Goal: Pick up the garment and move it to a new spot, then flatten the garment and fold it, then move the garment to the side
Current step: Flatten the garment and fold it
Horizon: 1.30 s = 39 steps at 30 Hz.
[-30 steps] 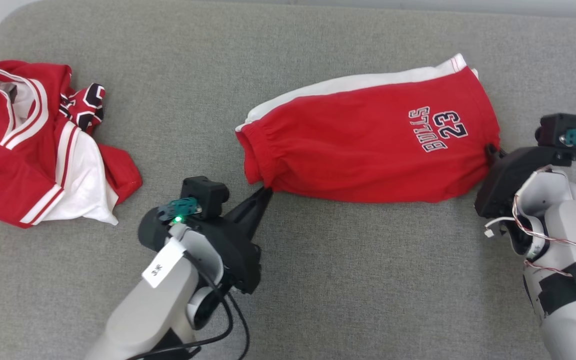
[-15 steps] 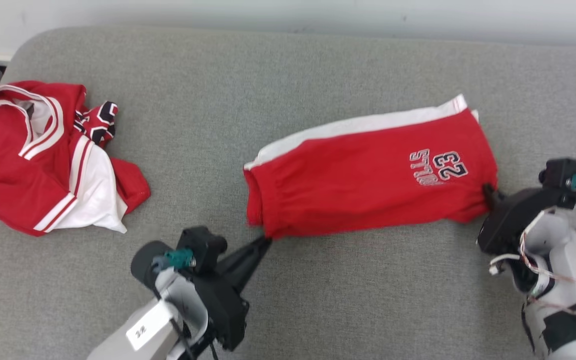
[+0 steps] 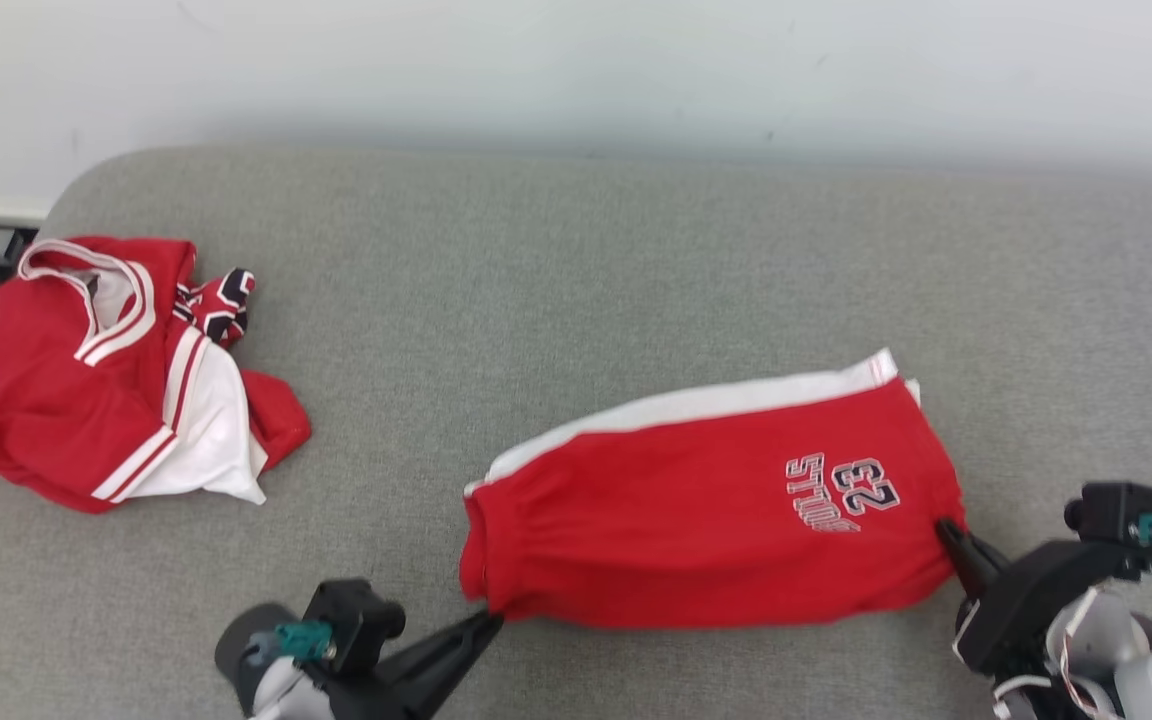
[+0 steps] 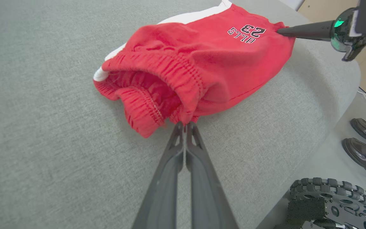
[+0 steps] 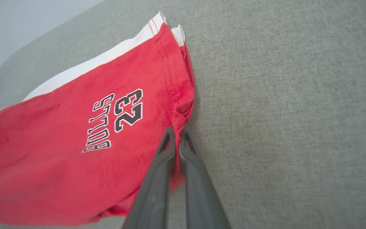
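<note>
Left gripper (image 4: pixel 186 124): fingers pressed together, clamped on the red shorts (image 3: pixel 696 530) at the near corner of the elastic waistband (image 4: pixel 170 68). Fabric is pinched right at the fingertips.

Right gripper (image 5: pixel 176 130): fingers together too, pinching the near corner of the leg hem (image 5: pixel 170 63) at the opposite end, just beside the "BULLS 23" print (image 5: pixel 114 119).

The shorts lie on the grey fabric bench (image 3: pixel 576 260), in its near-right part, stretched lengthwise between the two grippers. Waistband is toward the robot's left and the hem toward its right. The white side stripe (image 3: pixel 696 405) runs along the far edge. The print faces up and reads sideways in the head view.

In the left wrist view the waistband end is bunched and gaping, with the inner gathers visible. The rest of the cloth lies fairly smooth on the bench. Can't tell whether the gripped corners are raised off the surface.

A crumpled red-and-white jersey (image 3: pixel 106 400) sits at the far-left end of the bench, well apart from the shorts.

A pale wall (image 3: pixel 576 70) is behind the bench.

The left wrist view also shows, past the rounded bench edge, a pair of dark shoes (image 4: pixel 362 138) on the floor (image 4: pixel 332 162) and a roller wheel (image 4: pixel 329 194).
</note>
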Available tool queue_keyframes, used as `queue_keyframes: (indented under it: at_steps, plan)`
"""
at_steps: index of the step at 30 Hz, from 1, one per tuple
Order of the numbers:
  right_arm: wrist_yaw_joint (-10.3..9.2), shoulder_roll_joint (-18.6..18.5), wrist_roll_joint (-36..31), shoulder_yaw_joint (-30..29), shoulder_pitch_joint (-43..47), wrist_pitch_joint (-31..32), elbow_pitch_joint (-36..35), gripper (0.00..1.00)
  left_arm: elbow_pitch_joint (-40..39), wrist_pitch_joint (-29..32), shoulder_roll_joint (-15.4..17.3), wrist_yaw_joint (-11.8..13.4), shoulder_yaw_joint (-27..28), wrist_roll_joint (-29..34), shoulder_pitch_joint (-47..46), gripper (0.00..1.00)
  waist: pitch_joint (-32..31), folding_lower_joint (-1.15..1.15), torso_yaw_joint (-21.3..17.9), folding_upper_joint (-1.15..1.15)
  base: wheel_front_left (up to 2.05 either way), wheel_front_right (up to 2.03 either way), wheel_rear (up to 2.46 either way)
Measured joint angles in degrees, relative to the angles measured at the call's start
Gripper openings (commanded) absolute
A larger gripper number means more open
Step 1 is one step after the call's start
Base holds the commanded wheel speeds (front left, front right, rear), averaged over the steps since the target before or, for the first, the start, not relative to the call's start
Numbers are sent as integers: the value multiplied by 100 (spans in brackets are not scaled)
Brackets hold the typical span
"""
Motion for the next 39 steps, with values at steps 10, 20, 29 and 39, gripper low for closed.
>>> queue_keyframes:
  at_steps: [10,20,29,39]
  plan:
    - [51,24,187,-12,1089,438,-958,0,-156,290,378,0,-282,-370,324,0,-284,-1,-238,0,0,0,0]
    - [-133,52,241,24,1295,802,-1283,0,-60,582,567,0,-415,-420,336,0,-170,0,-370,0,0,0,0]
    - [-276,27,138,126,1400,1170,-1315,50,121,731,468,0,-468,-422,314,100,-72,1,-350,0,0,0,0]
    - [-434,-205,-66,-25,1637,1254,-1572,100,379,700,523,294,-220,-506,255,100,-147,1,-261,1,0,0,0]
